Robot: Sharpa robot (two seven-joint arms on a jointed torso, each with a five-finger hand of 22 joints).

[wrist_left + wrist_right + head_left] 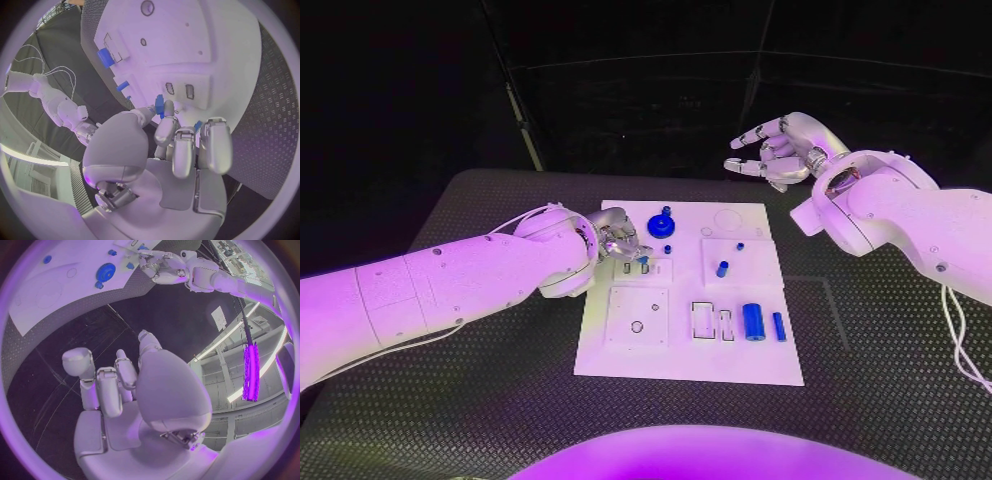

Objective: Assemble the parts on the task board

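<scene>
The task board, a white plate, lies in the middle of the black table; several blue parts sit on it. A round blue gear-like part stands near the board's far edge, left of centre, with a small blue piece just nearer than it; a short blue peg sits in the raised square block right of centre; a larger blue cylinder and a slimmer blue pin lie side by side near the board's right edge, beside two open rectangular slots; a white square plate with a small hole takes the near left part of the board.

The left hand hangs over the board's far left portion, fingers curled downward; in the left wrist view a small blue part sits pinched at the fingertips, just above the board's surface near two small rectangular recesses; so the left hand is grasping that blue part.

The right hand is raised beyond the board's far right corner, well apart from it; its fingers are loosely spread and bent, holding nothing, as the right wrist view also shows.
</scene>
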